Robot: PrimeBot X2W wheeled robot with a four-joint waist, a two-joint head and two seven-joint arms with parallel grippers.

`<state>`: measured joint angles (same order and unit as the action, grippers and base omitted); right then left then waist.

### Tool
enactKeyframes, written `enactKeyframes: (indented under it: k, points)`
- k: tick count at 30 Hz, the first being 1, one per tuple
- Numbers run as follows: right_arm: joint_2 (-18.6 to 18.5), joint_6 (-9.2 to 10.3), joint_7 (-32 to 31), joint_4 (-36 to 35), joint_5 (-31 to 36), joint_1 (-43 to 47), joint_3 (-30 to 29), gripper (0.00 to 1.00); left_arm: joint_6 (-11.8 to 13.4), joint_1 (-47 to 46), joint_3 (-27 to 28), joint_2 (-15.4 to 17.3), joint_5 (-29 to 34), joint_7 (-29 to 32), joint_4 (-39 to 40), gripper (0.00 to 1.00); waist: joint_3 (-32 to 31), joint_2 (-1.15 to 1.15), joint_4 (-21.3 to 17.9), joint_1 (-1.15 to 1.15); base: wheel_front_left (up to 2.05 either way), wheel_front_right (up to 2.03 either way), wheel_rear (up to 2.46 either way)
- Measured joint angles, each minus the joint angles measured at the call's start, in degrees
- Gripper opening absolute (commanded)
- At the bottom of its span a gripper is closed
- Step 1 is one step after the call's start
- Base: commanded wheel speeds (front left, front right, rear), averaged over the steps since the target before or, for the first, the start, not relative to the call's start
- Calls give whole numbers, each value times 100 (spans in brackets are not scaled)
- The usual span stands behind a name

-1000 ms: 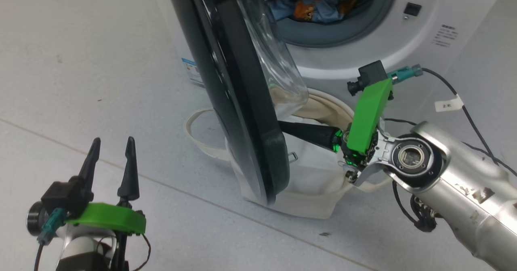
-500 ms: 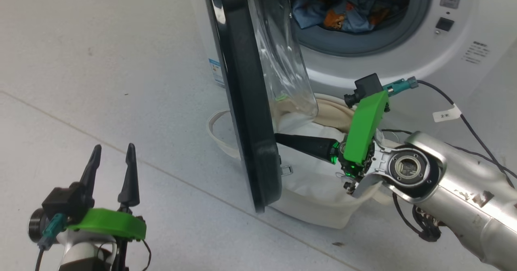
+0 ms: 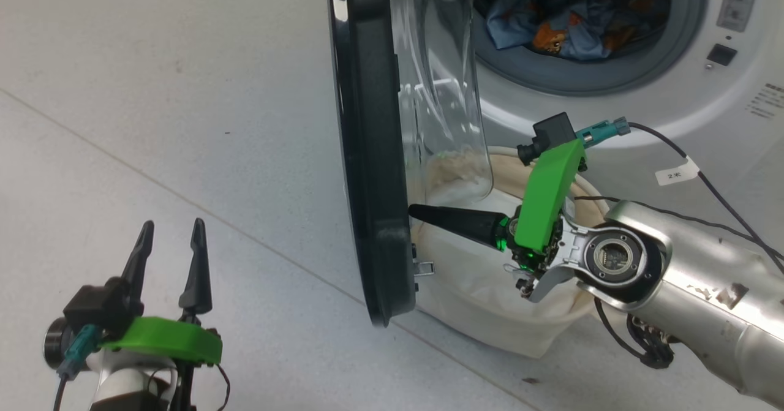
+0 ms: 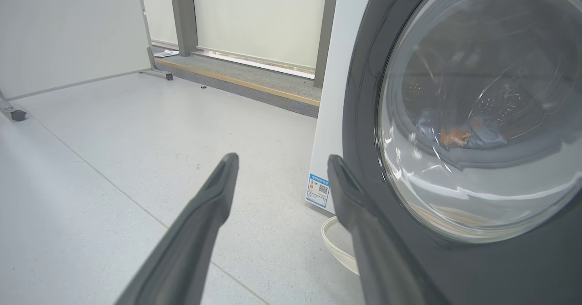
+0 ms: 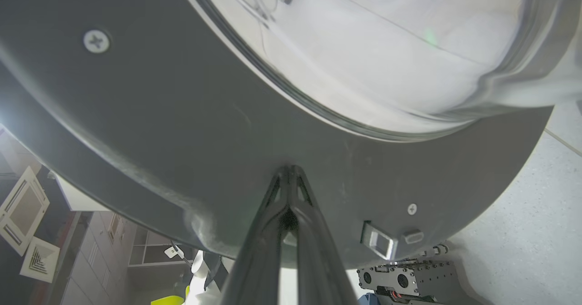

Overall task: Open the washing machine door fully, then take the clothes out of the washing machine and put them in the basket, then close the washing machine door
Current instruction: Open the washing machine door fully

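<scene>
Head view, lower left of the frame: the left gripper [image 3: 172,226] hangs over bare grey floor [image 3: 153,92], its two dark fingers spread wide and holding nothing. At centre, the washing machine door [image 3: 367,154] stands nearly edge-on, black rim toward the camera and glass bowl bulging to the right. Just right of the rim's lower part, the right gripper [image 3: 415,211] has its fingers pressed together into one point, the tip against the door's inner face; the right wrist view shows the same contact, just above the door latch [image 5: 379,243]. Below it sits the basket [image 3: 490,313], cream and lined in white, partly hidden behind the door's lower edge. At upper right, the clothes [image 3: 563,25], blue with orange-brown figures, lie inside the drum of the washing machine [image 3: 674,111].

Against a second ago, more of the drum mouth shows clear to the right of the door. The whole picture has also shifted, so part of that is the camera's own swing. The closed tip has stayed on the rim throughout. The likely reading: the door is being pushed open but is not yet fully back, and the clothes remain untouched.
</scene>
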<state>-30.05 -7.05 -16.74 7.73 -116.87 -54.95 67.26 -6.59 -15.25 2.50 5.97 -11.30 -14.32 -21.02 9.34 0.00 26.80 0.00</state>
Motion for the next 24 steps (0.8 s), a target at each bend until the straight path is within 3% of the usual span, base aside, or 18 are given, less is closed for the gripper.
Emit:
enactKeyframes:
  k: [10, 22, 23, 24]
  points:
    - [-64, 0, 238, -152, -278, -266, 358, 0, 10, 18, -14, -2, -16, 0, 2, 100, 13, 0, 153, 0, 0, 0, 0]
    - [-342, 0, 644, -349, -415, -347, 547, 0, 34, 37, -26, 44, -59, 0, 2, 100, -73, 0, -33, 0, 0, 0, 0]
    - [-376, 0, 736, -357, -411, -347, 547, 77, 34, 48, -27, 56, -59, 0, 2, 100, -84, 0, -56, 0, 0, 0, 0]
    - [-413, 0, 832, -372, -385, -347, 548, 100, 35, 63, -26, 69, -60, 0, 2, 100, -96, 0, -80, 0, 0, 0, 0]
